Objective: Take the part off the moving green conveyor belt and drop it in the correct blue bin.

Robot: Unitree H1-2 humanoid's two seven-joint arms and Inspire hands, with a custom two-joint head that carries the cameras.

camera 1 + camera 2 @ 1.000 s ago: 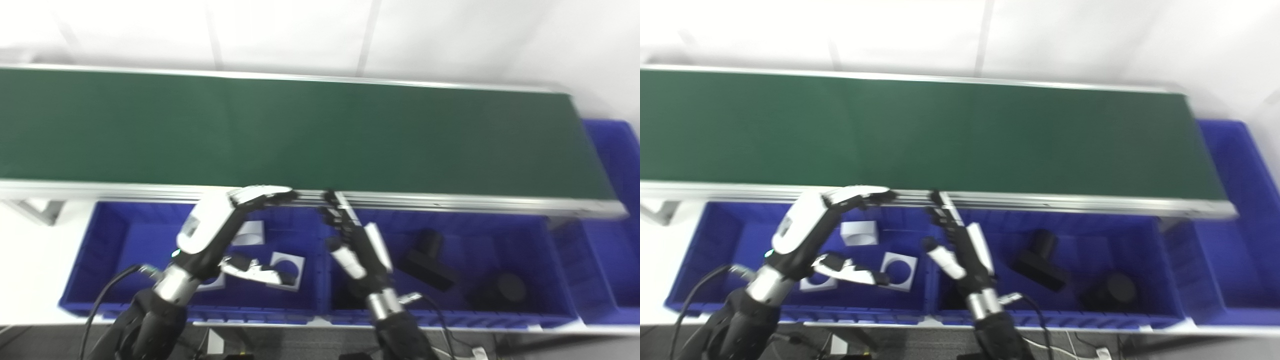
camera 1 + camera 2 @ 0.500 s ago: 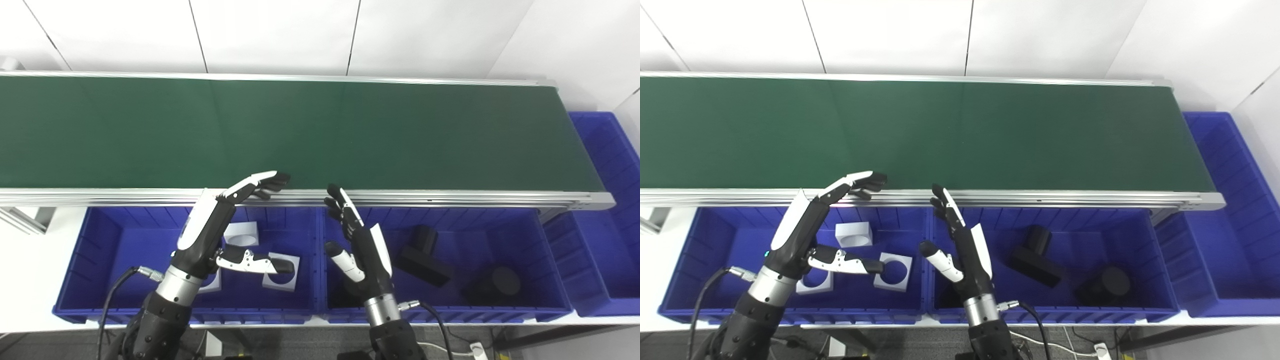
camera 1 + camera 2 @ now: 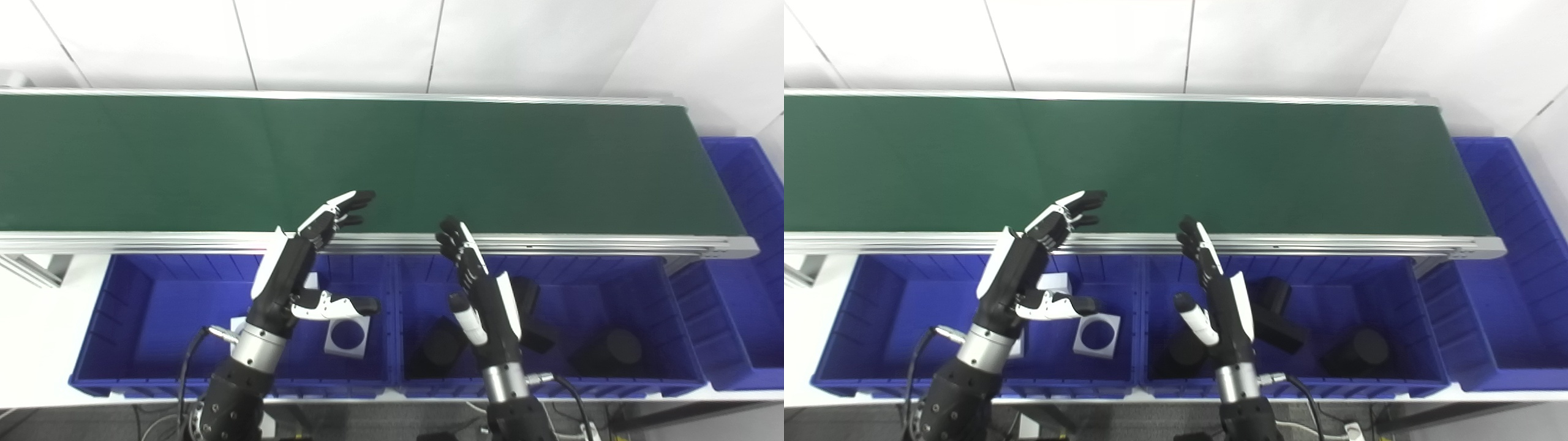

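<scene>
The green conveyor belt (image 3: 392, 159) runs across the view and carries no part. My left hand (image 3: 300, 263) is open and empty, fingers reaching up over the belt's near rail above the left blue bin (image 3: 153, 306). My right hand (image 3: 484, 294) is open and empty, raised over the middle blue bin (image 3: 643, 288), fingertips near the rail. White square parts with round holes (image 3: 347, 335) lie in the left bin. Black parts (image 3: 615, 349) lie in the middle bin.
A third blue bin (image 3: 747, 245) stands at the belt's right end. The belt's aluminium rail (image 3: 551, 245) runs between the belt and the bins. A white wall rises behind the belt. Cables hang from both wrists.
Both hands have risen and shifted to the right; the left fingertips now reach over the belt edge. The view has also shifted slightly and sharpened. A black part now shows left of my right wrist.
</scene>
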